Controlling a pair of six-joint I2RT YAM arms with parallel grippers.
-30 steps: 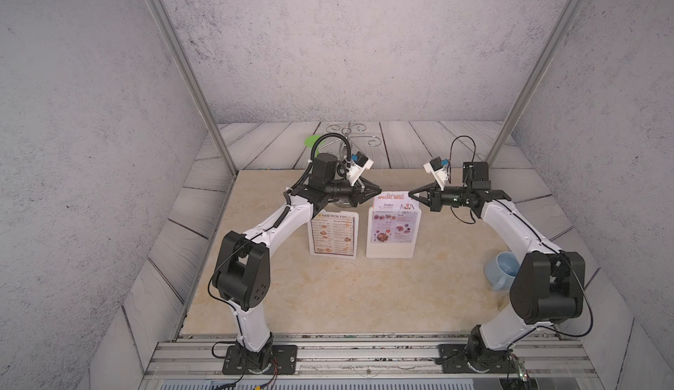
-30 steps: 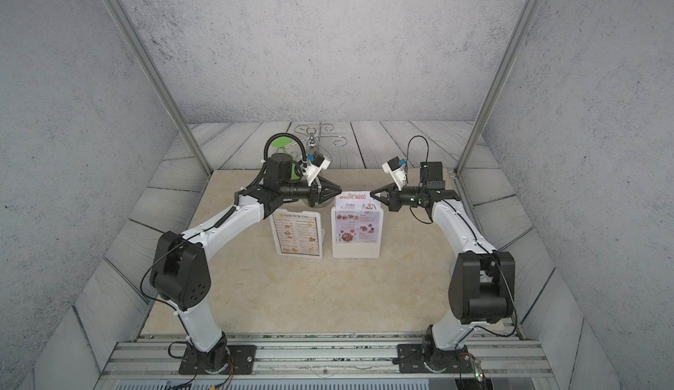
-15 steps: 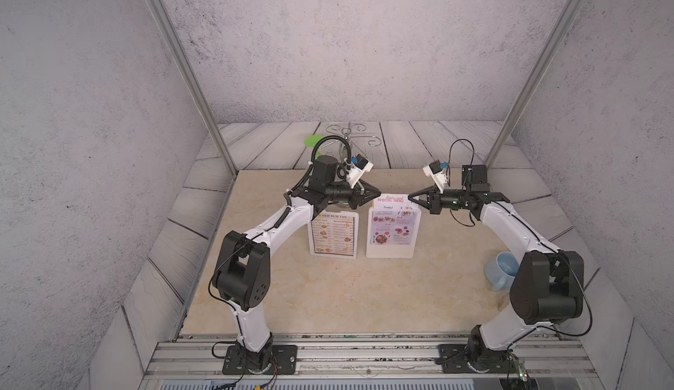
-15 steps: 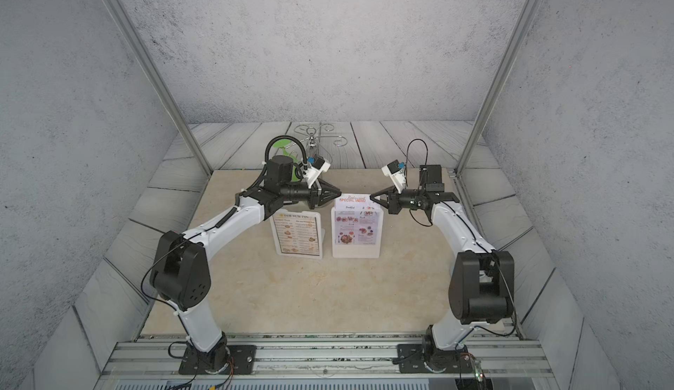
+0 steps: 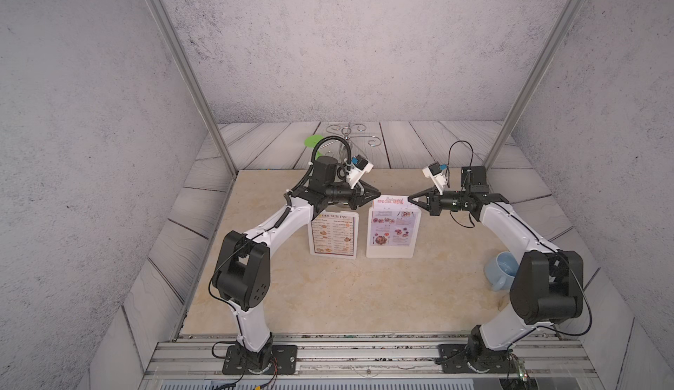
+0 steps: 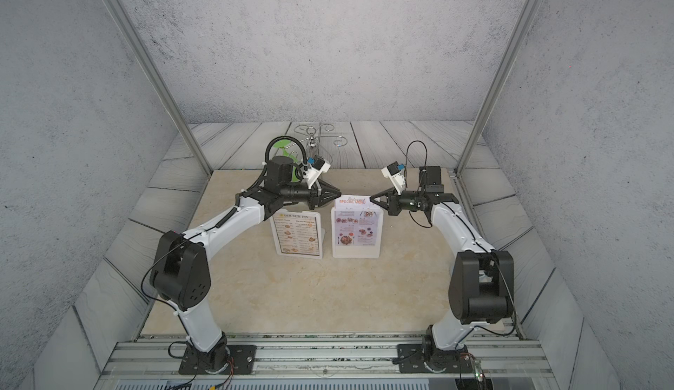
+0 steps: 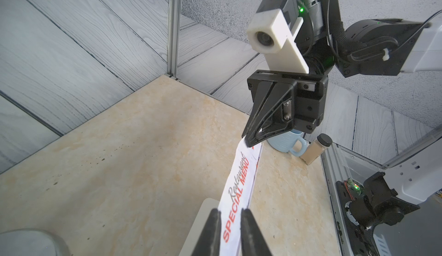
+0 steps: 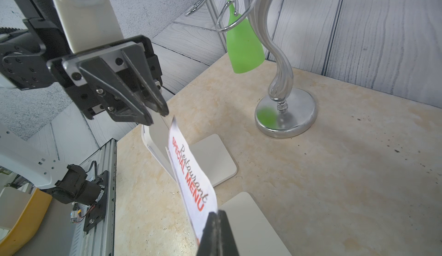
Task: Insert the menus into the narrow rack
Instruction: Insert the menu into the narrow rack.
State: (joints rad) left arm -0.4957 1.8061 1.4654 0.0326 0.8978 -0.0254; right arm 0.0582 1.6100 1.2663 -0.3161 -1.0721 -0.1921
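Observation:
Two white racks stand side by side mid-table. One rack [image 5: 315, 251] holds the dark-bordered "DIM SUM INN" menu [image 5: 333, 235] fully seated. The other rack [image 5: 390, 254] holds the lilac "SPECIAL MENU" [image 5: 392, 224] [image 7: 239, 183] [image 8: 191, 175], whose red-titled top strip sticks out above it. My right gripper [image 5: 409, 198] [image 8: 216, 213] is shut on that strip's right corner. My left gripper [image 5: 379, 193] [image 7: 229, 210] hovers at the strip's left corner. Its jaws stand slightly apart on either side of the edge, and in the right wrist view its fingertips [image 8: 165, 111] stop just short of the paper.
A chrome hook stand [image 5: 346, 133] [image 8: 284, 113] with a green glass [image 8: 244, 49] hanging from it stands behind the racks. A pale blue mug [image 5: 505, 266] [image 7: 287, 143] and a small black-capped bottle [image 7: 315, 151] sit near the right arm's base.
Almost nothing has changed. Both grippers stay at the special menu's top corners, and the left one has dipped slightly toward the paper.

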